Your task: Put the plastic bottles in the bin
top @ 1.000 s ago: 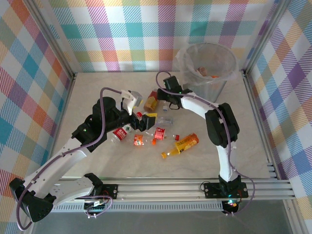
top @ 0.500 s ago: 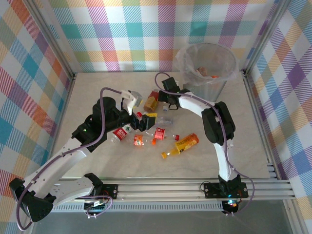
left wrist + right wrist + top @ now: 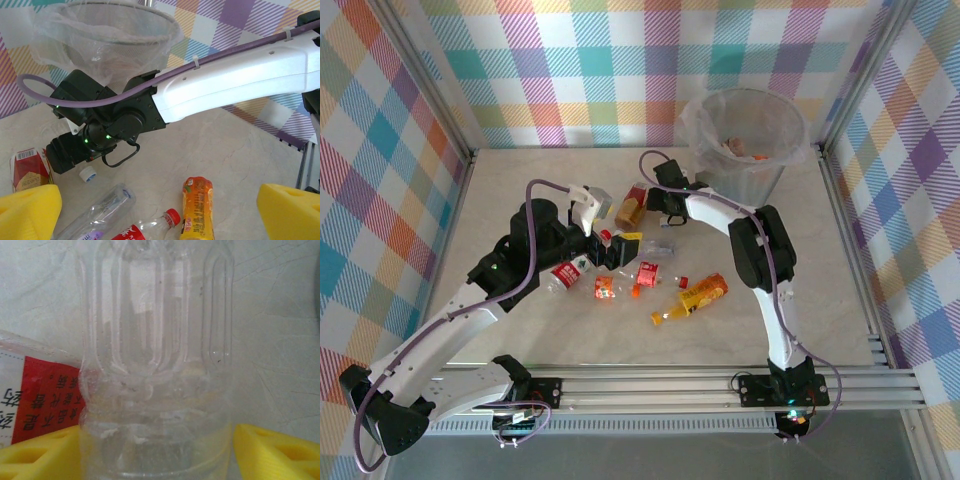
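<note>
Several plastic bottles lie on the table between the arms: an orange one [image 3: 703, 293], a red-labelled clear one [image 3: 567, 275] and a brown one [image 3: 630, 208]. The bin [image 3: 790, 150] stands at the back right, with a few things inside. My right gripper [image 3: 665, 212] is low beside the brown bottle. In the right wrist view its yellow pads [image 3: 270, 452] are on both sides of a ribbed clear bottle [image 3: 155, 365], and the right gripper [image 3: 157, 455] is part open around it. My left gripper [image 3: 610, 245] hangs open over the pile. Its fingers [image 3: 30, 212] stand wide apart above an orange bottle [image 3: 196, 207].
The clear bottle's white cap [image 3: 88, 174] shows by the right gripper's head. A red-labelled bottle [image 3: 40, 405] touches the clear bottle's left side. Plaid walls close in the table on three sides. The right arm's white link [image 3: 235, 85] crosses in front of the bin [image 3: 110, 35].
The right gripper's jaws have closed in on the clear bottle, and its arm has shifted slightly left. The left arm has not moved.
</note>
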Robot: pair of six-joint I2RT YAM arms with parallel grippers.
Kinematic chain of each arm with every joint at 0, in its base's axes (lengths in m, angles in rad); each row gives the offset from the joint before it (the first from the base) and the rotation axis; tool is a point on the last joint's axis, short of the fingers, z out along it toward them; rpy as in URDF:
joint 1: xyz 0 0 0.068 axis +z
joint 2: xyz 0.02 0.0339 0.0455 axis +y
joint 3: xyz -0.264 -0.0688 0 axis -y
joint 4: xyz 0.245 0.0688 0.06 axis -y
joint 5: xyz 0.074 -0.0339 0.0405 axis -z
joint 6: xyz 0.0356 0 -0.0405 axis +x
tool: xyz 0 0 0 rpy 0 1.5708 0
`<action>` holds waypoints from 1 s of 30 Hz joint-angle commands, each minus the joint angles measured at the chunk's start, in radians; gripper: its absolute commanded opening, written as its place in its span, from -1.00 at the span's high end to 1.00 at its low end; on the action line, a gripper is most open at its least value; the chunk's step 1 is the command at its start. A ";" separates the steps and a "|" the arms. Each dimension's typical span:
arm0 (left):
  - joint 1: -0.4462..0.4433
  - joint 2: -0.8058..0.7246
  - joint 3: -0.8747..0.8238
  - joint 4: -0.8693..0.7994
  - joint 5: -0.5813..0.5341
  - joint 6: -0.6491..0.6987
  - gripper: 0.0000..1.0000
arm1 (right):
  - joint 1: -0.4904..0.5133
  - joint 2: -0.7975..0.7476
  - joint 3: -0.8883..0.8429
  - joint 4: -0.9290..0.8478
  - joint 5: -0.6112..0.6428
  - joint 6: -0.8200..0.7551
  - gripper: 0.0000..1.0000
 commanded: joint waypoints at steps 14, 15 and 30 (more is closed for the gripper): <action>-0.013 0.013 0.036 -0.011 0.014 0.009 -1.00 | -0.008 0.054 0.092 -0.068 -0.014 -0.064 -0.51; -0.014 0.013 0.036 -0.011 0.014 0.010 -1.00 | -0.009 0.055 0.093 -0.069 -0.013 -0.067 -0.50; -0.014 0.011 0.039 -0.015 0.014 0.012 -1.00 | -0.010 0.052 0.106 -0.087 -0.004 -0.086 -0.28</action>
